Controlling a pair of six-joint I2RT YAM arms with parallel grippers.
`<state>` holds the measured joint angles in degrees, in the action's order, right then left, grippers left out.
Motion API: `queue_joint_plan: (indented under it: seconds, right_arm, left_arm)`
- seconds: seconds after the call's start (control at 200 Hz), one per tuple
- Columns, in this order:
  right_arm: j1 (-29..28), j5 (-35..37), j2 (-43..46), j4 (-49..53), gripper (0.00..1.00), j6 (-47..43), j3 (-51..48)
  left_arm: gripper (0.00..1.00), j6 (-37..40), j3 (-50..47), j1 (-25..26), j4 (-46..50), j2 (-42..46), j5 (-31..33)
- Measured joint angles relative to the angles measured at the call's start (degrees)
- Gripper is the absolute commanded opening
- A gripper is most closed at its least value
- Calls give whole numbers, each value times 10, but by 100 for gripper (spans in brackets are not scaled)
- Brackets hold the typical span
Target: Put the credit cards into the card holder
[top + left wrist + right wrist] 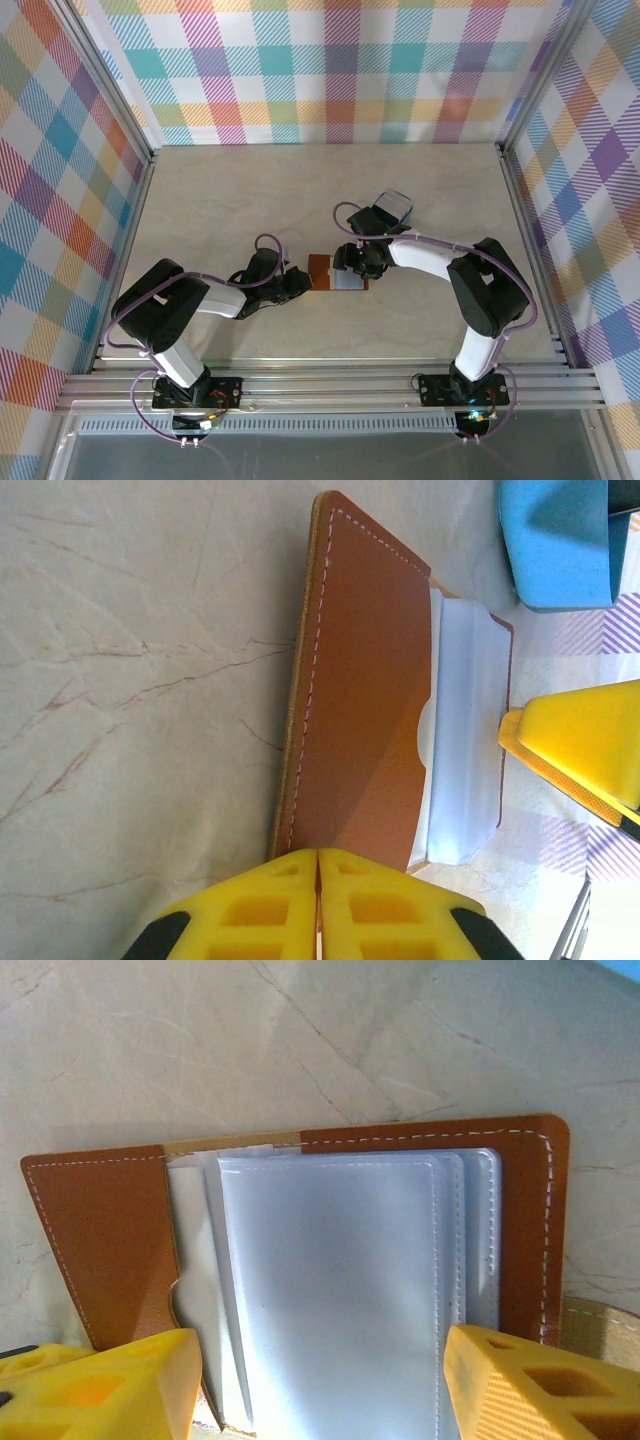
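Near the middle of the table (230,190), where the two arms reach in towards each other, the card holder (322,270) lies spread open and flat on the pale marbled surface. Its brown leather flap is on the left arm's side and its pale grey-blue inside is on the right arm's side. The left gripper (300,283) is at the flap's outer edge. From its wrist camera, the left gripper (318,875) has its two yellow fingers pressed tight together with no gap between them. The stitched edge of the card holder (360,710) runs right up to their tips. I cannot tell whether any leather is pinched in that seam or whether the fingers only rest against it. The right gripper (352,262) hangs over the lined half. Seen from its own wrist, the right gripper (320,1360) has its jaws spread wide and holds nothing, with one yellow finger over the brown flap and the other over the opposite stitched border. Between them the card holder (110,1220) shows a stack of clear plastic sleeves (330,1280) fanned slightly, one edge behind another. A rounded thumb notch is cut into the flap beside them. In the left wrist view, one of the right gripper's fingers (575,740) hovers just past the far edge of the sleeves. A blue tray (560,550) sits nearby on the table, apart from the holder. Bright plaid walls (340,70) close in the workspace on three sides.
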<state>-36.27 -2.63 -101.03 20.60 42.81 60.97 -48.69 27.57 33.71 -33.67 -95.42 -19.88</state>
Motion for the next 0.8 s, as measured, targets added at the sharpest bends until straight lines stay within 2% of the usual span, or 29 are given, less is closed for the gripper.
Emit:
queue_joint_plan:
  seconds: [0.485, 0.8]
  right_arm:
    - [4, 7, 8, 0, 66, -3, -5]
    - [7, -19, 7, -6, 65, -4, -5]
  left_arm:
    - [10, -2, 0, 0, -3, -2, 0]
    - [10, -9, 0, 0, -10, -5, -2]
